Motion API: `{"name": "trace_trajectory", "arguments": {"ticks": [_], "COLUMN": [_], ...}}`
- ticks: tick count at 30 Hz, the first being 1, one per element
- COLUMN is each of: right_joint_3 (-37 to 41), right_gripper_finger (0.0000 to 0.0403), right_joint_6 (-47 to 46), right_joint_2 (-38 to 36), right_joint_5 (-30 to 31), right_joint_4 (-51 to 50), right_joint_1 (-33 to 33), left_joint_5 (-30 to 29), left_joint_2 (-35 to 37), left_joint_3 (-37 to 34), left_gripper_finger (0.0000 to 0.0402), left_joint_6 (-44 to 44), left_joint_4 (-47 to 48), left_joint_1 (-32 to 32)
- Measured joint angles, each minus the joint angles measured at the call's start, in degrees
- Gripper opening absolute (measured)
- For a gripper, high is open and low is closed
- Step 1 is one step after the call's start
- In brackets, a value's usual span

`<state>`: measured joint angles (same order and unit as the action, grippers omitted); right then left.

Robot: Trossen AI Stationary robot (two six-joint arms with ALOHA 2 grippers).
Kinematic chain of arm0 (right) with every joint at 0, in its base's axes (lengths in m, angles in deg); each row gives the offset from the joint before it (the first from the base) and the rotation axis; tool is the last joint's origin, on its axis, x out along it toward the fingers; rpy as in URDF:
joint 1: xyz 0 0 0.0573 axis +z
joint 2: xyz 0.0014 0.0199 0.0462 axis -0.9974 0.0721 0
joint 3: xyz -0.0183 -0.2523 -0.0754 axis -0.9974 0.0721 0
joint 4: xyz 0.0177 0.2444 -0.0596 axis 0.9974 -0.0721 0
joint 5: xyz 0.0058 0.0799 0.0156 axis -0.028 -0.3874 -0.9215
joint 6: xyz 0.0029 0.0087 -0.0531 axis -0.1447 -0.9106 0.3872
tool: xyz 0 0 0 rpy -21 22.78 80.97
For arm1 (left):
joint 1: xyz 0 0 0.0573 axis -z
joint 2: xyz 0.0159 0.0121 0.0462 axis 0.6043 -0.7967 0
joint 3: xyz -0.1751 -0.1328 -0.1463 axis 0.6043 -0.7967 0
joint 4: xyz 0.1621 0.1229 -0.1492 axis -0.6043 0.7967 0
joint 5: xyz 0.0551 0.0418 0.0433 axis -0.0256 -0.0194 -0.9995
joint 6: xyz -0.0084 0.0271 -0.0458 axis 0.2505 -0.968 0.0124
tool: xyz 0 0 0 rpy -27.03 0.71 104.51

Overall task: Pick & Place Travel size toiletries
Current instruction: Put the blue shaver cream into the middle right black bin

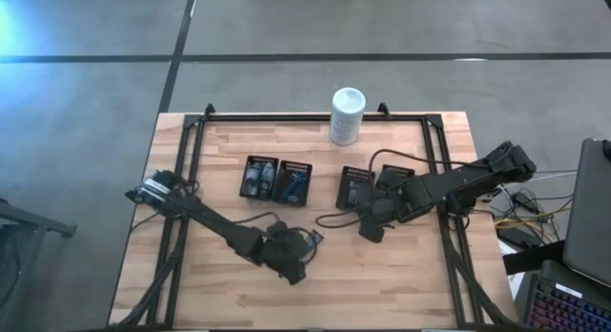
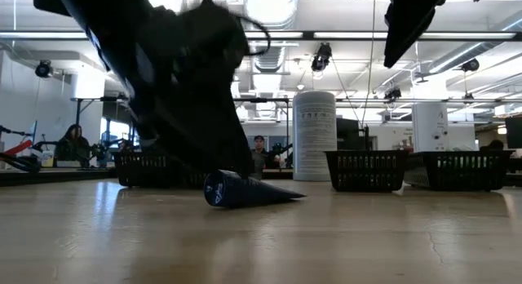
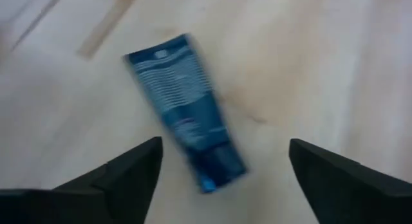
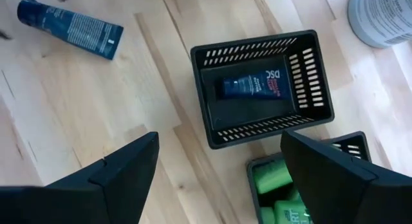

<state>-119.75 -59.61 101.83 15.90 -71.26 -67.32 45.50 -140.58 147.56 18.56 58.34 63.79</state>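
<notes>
One blue tube [image 3: 185, 110], seemingly loose.

Left arm [image 1: 205, 217]: reaches from the table's left edge diagonally toward the front middle, lying low over the wood.
Left gripper [image 1: 307, 241]: at the end of that arm, near the table's front centre, angled downward; in the low view it fills the upper left as a dark mass close to the tabletop.
Left fingers [image 3: 122, 179]: spread wide apart, nothing between them.
Right arm [image 1: 468, 179]: comes in from the table's right edge, stretched toward the centre.
Right gripper [image 1: 368, 227]: right of centre, raised above the table and pointing down.
Right fingers [image 4: 122, 172]: spread wide apart, nothing between them.
</notes>
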Motion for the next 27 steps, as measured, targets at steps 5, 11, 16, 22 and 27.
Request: {"name": "trace_trajectory", "arguments": {"ticks": [5,11,16,22,27], "right_joint_3": [0.07,0.14,0.38,1.39,6.50], "right_gripper_finger": [0.0312,0.0302,0.0290,0.0270,0.0251], "right_joint_6": [-0.03,-0.44,-1.65,-1.44,-9.53], "right_joint_2": [0.00,0.00,0.02,0.02,0.01], "right_joint_5": [0.10,0.41,0.39,-11.43,-23.80], "right_joint_4": [0.20,1.59,1.96,7.95,23.66], "right_joint_1": [0.75,0.82,0.85,0.79,0.74], "left_joint_5": [-4.92,-5.05,-3.87,-2.18,-5.38], "left_joint_2": [-3.29,-8.11,-9.52,-6.42,-0.45], "left_joint_3": [1.62,3.81,4.36,4.21,3.72], "left_gripper_finger": [0.0371,0.0335,0.0242,0.0116,0.0116], "left_joint_6": [3.39,0.29,-0.72,-6.40,-10.80], "left_joint_4": [3.24,3.39,2.98,3.52,7.22], "left_joint_1": [-0.15,-0.70,-0.79,-0.85,-0.72]}}
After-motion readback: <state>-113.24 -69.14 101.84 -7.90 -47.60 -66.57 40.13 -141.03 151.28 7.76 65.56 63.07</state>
